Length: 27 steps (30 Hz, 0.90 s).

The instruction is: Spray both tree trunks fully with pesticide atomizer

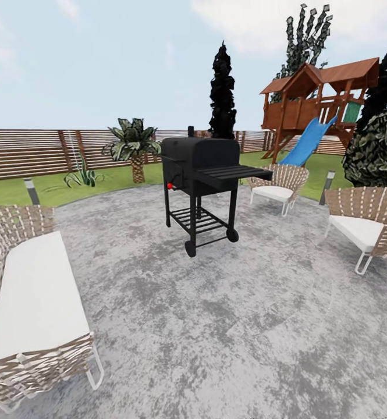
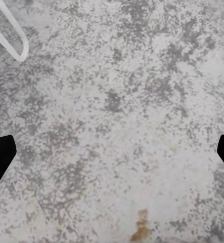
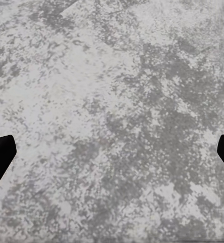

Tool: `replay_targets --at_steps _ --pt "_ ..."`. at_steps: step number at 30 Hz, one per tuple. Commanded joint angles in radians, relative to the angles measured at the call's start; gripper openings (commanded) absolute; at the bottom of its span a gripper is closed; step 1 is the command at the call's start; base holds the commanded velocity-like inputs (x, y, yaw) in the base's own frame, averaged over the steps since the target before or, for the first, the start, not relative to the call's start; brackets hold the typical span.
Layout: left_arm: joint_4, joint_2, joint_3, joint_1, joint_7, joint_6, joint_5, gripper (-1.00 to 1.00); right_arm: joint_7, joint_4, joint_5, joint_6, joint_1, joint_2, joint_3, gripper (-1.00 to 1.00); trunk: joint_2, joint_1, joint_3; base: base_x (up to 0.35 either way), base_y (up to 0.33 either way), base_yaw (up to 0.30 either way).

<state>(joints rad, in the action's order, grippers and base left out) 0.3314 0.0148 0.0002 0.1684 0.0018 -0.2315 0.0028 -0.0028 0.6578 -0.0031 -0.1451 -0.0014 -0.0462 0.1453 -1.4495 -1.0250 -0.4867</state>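
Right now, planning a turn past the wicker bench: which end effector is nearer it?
Left. The left end effector hangs over paving beside a white leg of the wicker bench; the right end effector hangs over paving, probably farther off.

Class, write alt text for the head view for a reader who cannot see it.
A black barbecue grill stands on a grey paved patio, with a wicker sofa at left and two wicker chairs at right. Behind lie the lawn, a slat fence and a playhouse slide.

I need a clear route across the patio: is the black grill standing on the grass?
No, the black grill stands on the grey paved patio, with the lawn behind it.
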Motion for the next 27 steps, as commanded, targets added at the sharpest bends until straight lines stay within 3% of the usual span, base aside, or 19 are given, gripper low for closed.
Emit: replay_targets --at_steps 1,7,27 --pt "0.0 0.0 -0.001 0.0 0.0 -0.003 0.0 1.0 0.0 0.0 0.0 -0.002 0.0 0.0 0.0 1.0 0.0 0.0 -0.001 0.0 0.0 -0.183" --pt "0.0 -0.001 0.0 0.0 0.0 -0.003 0.0 1.0 0.0 -0.004 0.0 -0.002 0.0 0.0 -0.001 1.0 0.0 0.0 -0.001 0.0 0.0 -0.067" --pt "0.0 0.002 0.001 0.0 0.001 -0.003 0.002 1.0 0.004 -0.007 0.0 -0.004 0.0 0.003 -0.004 1.0 -0.14 -0.077 -0.064 0.0 0.0 -0.002"
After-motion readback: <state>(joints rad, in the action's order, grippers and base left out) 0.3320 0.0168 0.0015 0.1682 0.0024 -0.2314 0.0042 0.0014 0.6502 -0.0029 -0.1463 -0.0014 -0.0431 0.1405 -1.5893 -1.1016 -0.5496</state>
